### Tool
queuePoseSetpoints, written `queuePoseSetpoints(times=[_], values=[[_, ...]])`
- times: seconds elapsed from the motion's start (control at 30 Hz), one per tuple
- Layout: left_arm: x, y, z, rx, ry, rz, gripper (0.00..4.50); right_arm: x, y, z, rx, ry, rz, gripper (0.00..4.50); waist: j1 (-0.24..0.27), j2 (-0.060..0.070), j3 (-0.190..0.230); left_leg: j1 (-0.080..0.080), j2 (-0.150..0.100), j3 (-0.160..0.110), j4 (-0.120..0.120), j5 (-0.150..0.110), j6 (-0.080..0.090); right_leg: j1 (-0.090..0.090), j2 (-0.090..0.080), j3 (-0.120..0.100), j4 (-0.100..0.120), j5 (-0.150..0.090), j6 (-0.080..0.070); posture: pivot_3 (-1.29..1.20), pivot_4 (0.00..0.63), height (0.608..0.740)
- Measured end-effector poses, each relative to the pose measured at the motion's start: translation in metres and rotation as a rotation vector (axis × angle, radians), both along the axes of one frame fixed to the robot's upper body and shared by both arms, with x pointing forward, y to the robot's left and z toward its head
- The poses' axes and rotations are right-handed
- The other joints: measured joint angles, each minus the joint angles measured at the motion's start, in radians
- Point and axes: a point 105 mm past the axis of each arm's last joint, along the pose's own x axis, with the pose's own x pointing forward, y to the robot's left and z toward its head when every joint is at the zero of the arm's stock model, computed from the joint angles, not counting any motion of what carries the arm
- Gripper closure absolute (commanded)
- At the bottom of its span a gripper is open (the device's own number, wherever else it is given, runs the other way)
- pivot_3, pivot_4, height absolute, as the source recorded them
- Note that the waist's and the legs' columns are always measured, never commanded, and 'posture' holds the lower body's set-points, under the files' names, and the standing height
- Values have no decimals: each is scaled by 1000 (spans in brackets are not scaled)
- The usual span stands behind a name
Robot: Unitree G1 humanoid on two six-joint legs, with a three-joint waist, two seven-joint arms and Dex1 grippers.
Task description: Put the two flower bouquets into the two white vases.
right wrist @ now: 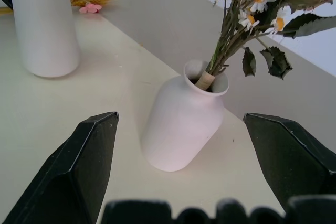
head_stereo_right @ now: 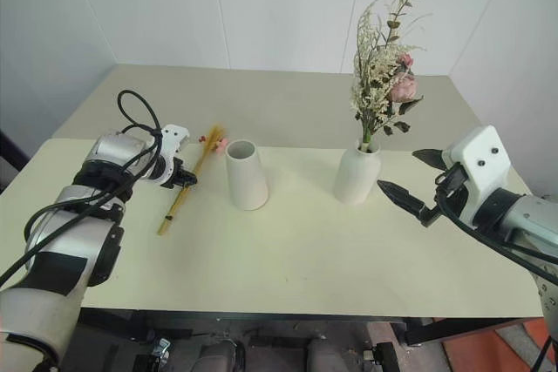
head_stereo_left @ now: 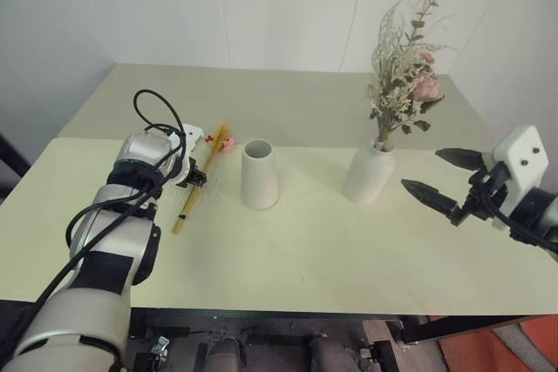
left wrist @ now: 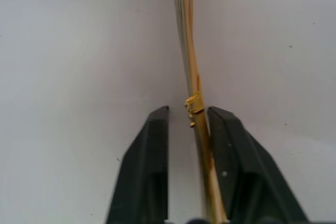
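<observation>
On the table (head_stereo_left: 349, 259), seen from the head, the left gripper (head_stereo_left: 197, 178) sits low over the wheat bunch (head_stereo_left: 199, 182), which lies flat beside the empty cone vase (head_stereo_left: 259, 175). Its wrist view shows both fingers (left wrist: 149, 166) almost closed around the stalks. The right gripper (right wrist: 184, 177) is wide open and holds nothing, near the bottle vase (right wrist: 181, 124) with the spray (head_stereo_left: 405, 76) in it.

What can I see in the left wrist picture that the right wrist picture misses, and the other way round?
Left wrist view: the left gripper, its fingers either side of the wheat bouquet's golden stalks, which lie flat on the table.

Right wrist view: the right gripper, fingers wide apart, facing the bottle vase that already holds the bushy bouquet; the empty cone vase stands further off.

Both: the wheat bouquet and the pale table.
</observation>
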Motion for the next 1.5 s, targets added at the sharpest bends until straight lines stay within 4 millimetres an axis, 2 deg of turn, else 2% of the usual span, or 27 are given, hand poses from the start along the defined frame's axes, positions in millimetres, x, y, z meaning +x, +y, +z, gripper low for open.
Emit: queuePoseSetpoints(times=[0.03, 0.13, 0.23, 0.3, 0.37, 0.43, 0.53, 0.57, 0.63, 0.8, 0.97, 1.13, 1.37, 1.5], values=[[1, 0, 0, -1, -5, 1, 4484, 0, -1, -1, -5, 1, -3, 0, 1, 0, 0, 0, 0, 0, 0, 0, 0, 0, 0, 0, 0, 0, 0, 0, 150, 740], [6, -2, 5, -12, -55, 12, 4484, 0, -2, 0, -18, -9, -7, 0, 4, 0, 0, 0, 0, 0, 0, 0, 0, 0, 0, 0, 0, 0, 0, 0, 150, 740], [19, -1, 29, -69, -221, 62, 4484, -2, -5, 1, -22, -10, -9, 0, 5, 0, 0, -1, 0, 0, 0, 0, 0, 0, 0, 0, 0, 0, 0, 0, 150, 740], [33, -4, 64, -160, -488, 84, 4484, -3, -9, 1, -27, -13, -23, 0, 10, 0, 0, -1, 0, 0, 0, 0, 0, 0, -1, 0, 0, 2, -3, 0, 150, 740], [35, -8, 100, -276, -730, 79, 4484, -3, -11, 0, -38, -16, -31, 0, 14, 0, 0, -1, 0, 0, 0, 0, 0, 0, -1, 0, -1, 4, -6, 0, 150, 740], [27, -13, 137, -446, -908, 36, 4484, -3, -13, 1, -57, -34, -43, 0, 17, 0, 0, -1, 0, 0, 0, 0, 0, 0, -1, 0, 0, 5, -7, 0, 150, 740], [-1, -23, 186, -772, -1094, -102, 4484, -2, -14, 2, -65, -48, -45, 0, 17, 0, 0, 0, 0, 0, 0, 0, 0, 1, -1, 0, 0, 4, -6, 0, 150, 740], [-14, -27, 198, -870, -1155, -175, 4484, -2, -14, 2, -63, -50, -43, 0, 16, 0, 0, 1, 0, 0, 0, 0, 0, 2, -1, 0, -1, 4, -6, 0, 150, 740], [-35, -33, 211, -1009, -1221, -312, 4484, -3, -13, 1, -58, -52, -42, 0, 16, 0, 0, 2, 0, 0, 1, 0, 0, 2, -1, 0, 0, 4, -5, 0, 150, 740], [-61, -48, 207, -1148, -1158, -558, 4484, -5, -16, -4, -40, -38, -52, 0, 15, 0, 0, 3, 0, 0, 1, 0, 0, 4, 0, 0, 0, 1, -1, 0, 150, 740], [-68, -60, 203, -1218, -1095, -668, 4484, -8, -17, -6, -22, -42, -63, 0, 17, 0, 0, 2, 0, 0, 1, 0, 0, 3, 0, 0, 0, 1, -1, 0, 150, 740], [-62, -68, 191, -1236, -1045, -688, 4484, -12, -12, -9, 11, -18, -49, 0, 17, 0, 0, 2, 0, 0, 2, 0, 0, 4, 0, 0, 0, 1, -1, 0, 150, 740], [-53, -77, 172, -1212, -1002, -708, 4484, -30, 0, 0, 75, -11, 63, 0, 17, 0, 0, 2, 0, 0, 1, 0, 0, 4, 0, 0, -1, 1, -1, 0, 150, 740], [-51, -83, 164, -1191, -985, -732, 4484, -33, 3, -1, 64, -9, 83, 0, 17, 0, 0, 2, 0, 0, 1, 0, 0, 3, 0, 0, -1, 1, -1, 0, 150, 740]])
